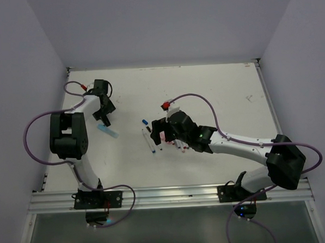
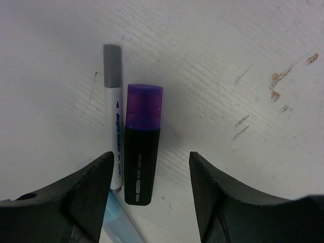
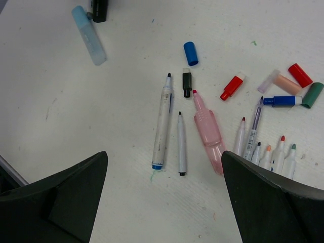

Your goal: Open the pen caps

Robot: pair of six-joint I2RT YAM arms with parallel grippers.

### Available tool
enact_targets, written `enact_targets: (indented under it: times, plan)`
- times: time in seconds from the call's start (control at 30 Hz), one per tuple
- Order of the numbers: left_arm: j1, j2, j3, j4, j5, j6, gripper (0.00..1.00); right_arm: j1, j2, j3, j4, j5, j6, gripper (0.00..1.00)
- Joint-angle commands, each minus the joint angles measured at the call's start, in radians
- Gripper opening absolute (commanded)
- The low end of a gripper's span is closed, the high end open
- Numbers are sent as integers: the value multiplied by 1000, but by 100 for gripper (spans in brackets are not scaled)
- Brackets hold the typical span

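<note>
In the left wrist view a black highlighter (image 2: 140,162) with a purple cap (image 2: 144,105) on it lies beside a white pen (image 2: 116,134) that wears a grey cap (image 2: 112,65). My left gripper (image 2: 152,157) is open just above them, the highlighter between its fingers and touching neither. My right gripper (image 3: 164,157) hangs open over uncapped pens: a thick white pen (image 3: 162,124), a slim white one (image 3: 181,144) and a pink highlighter (image 3: 208,132). Loose caps lie beyond them: blue (image 3: 190,53), black (image 3: 187,83), red (image 3: 232,87), another red (image 3: 300,75) and green (image 3: 312,95).
A light blue highlighter (image 1: 107,130) lies just on the near side of my left gripper (image 1: 103,122). Several slim uncapped pens (image 3: 263,149) lie by my right fingers. My right gripper (image 1: 159,133) is at mid-table. Walls close the table on the left, far and right sides.
</note>
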Motion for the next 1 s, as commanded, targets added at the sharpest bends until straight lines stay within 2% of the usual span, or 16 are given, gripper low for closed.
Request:
enact_targets:
  times: [0.0,0.23,0.5,0.63,0.67,0.83,0.97]
  plan:
    - [6,32,45,-2,3,19,63,-9,-13,-12,56,4,-2,99]
    - [7,74,51,9,17,13,55,-18,-2,-20,70,-23,8,98]
    - [4,84,8,62,112,-7,43,-22,1,-29,93,-44,4,98]
    - [-3,78,-45,101,159,-27,32,-23,7,-31,112,-70,-1,97]
    - [-6,72,-55,114,175,-34,25,-23,10,-32,120,-73,-2,97]
    - [-34,0,-135,174,254,-68,7,-23,22,-35,168,-119,-7,96]
    - [-72,-109,-200,222,294,-109,5,-25,45,-17,197,-153,4,96]
